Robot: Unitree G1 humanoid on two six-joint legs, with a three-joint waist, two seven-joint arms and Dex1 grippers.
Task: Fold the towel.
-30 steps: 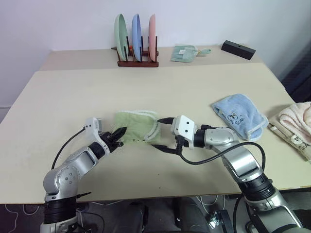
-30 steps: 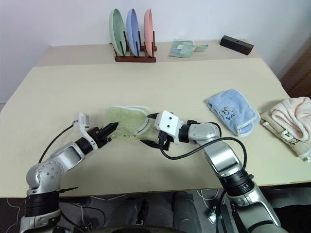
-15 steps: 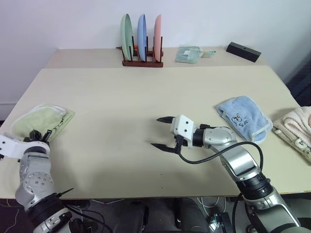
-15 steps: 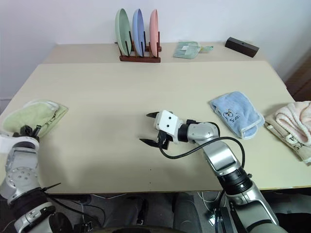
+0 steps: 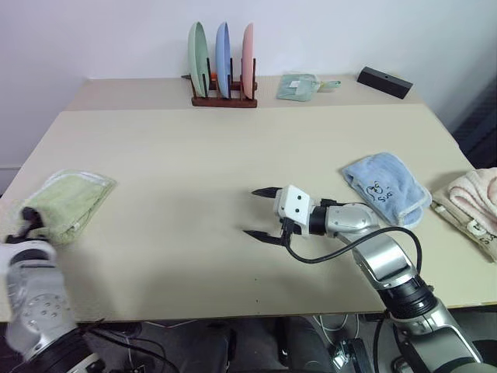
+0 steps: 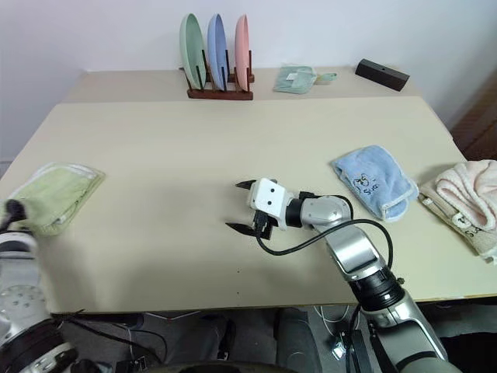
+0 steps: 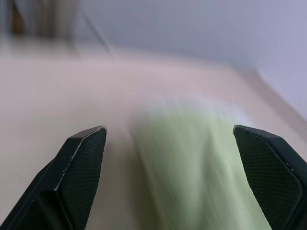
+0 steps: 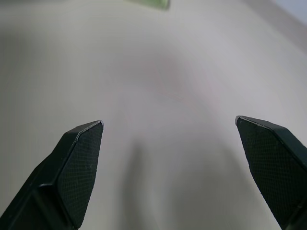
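A wooden rack (image 5: 223, 100) at the far side of the beige table (image 5: 233, 155) holds three upright plates: green (image 5: 194, 48), blue (image 5: 223, 48), pink (image 5: 247, 48). Right of it lie a pale green cloth (image 5: 297, 86) and a black box (image 5: 382, 81). A light blue towel (image 5: 386, 186) and a pink fluffy towel (image 5: 475, 200) lie at the right.

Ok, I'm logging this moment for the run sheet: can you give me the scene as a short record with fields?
green towel: folded, lying at the table's left edge
left gripper: open, towel lying ahead between its fingers, not gripped
right gripper: open, over bare table at mid-table
blue towel: right of centre
pink towel: at the right edge
plate rack: far side
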